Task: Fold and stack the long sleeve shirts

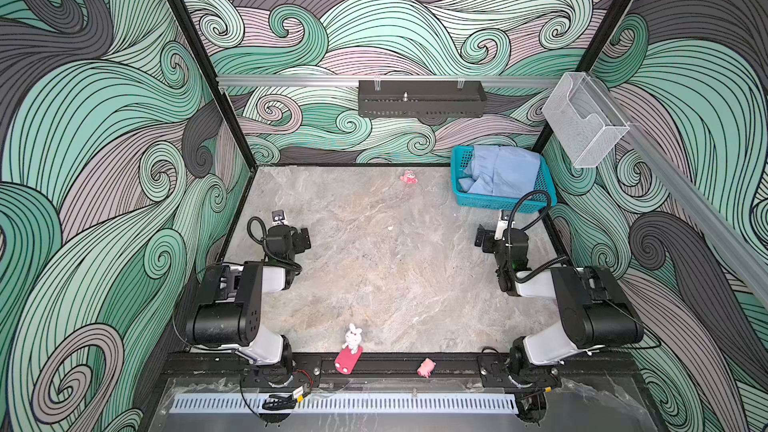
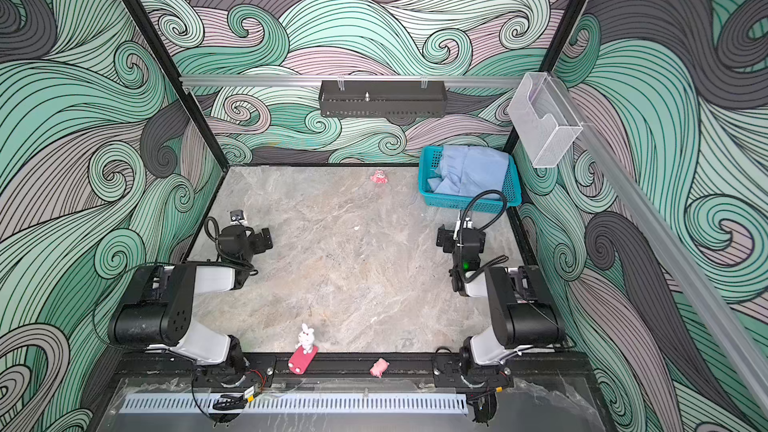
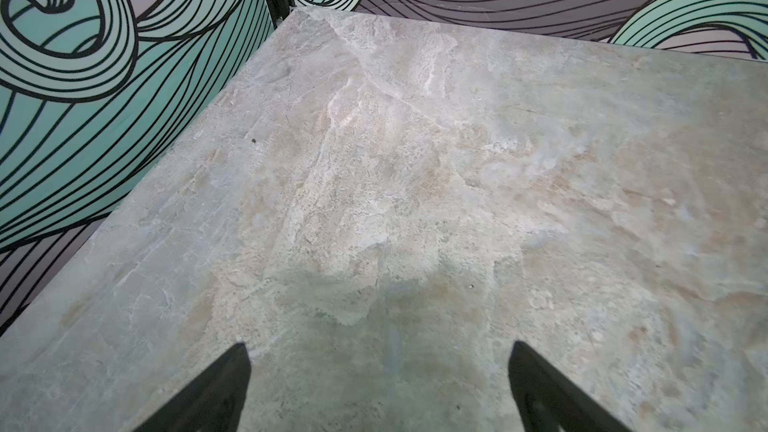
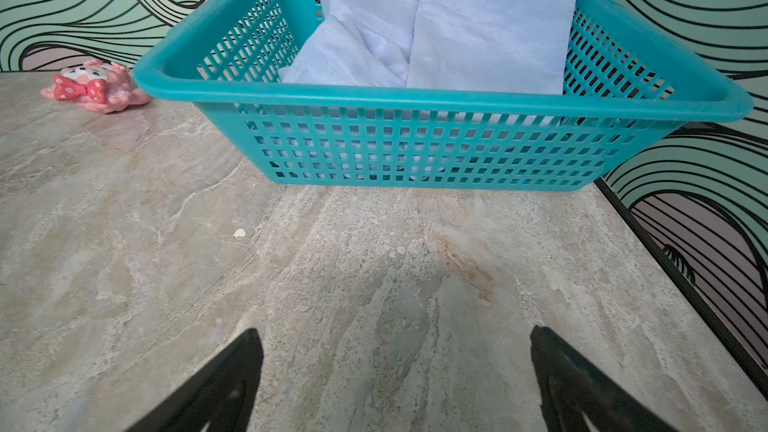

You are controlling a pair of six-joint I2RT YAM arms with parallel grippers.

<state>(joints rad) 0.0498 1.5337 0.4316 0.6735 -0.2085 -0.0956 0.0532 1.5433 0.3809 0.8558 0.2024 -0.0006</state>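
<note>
1. Shirt location. I find the light blue shirt [image 1: 505, 172] bundled inside the teal basket [image 1: 498, 203], which stands at the far right corner of the stone table [image 1: 374, 263]. The cloth rises above the basket rim at the far side and slopes down toward the near wall.

2. Shirt orientation. No collar, cuff or button shows, so I cannot tell which way the garment points. In the right wrist view one fold edge runs from the far rim toward the near rim, crossing the basket's wide side. The bundle as a whole spreads along the basket's length.

3. Left gripper [image 3: 378, 351]. Jaws spread wide and holding nothing; it hovers over bare table near the left wall.

4. Right gripper [image 4: 395, 334]. Jaws likewise spread and holding nothing. It faces the basket's near wall and stands apart from it.

5. Other items. A pink toy with a red bow [image 4: 95, 85] lies beside the basket. A white rabbit figure [image 1: 353, 338] stands at the near edge.
</note>
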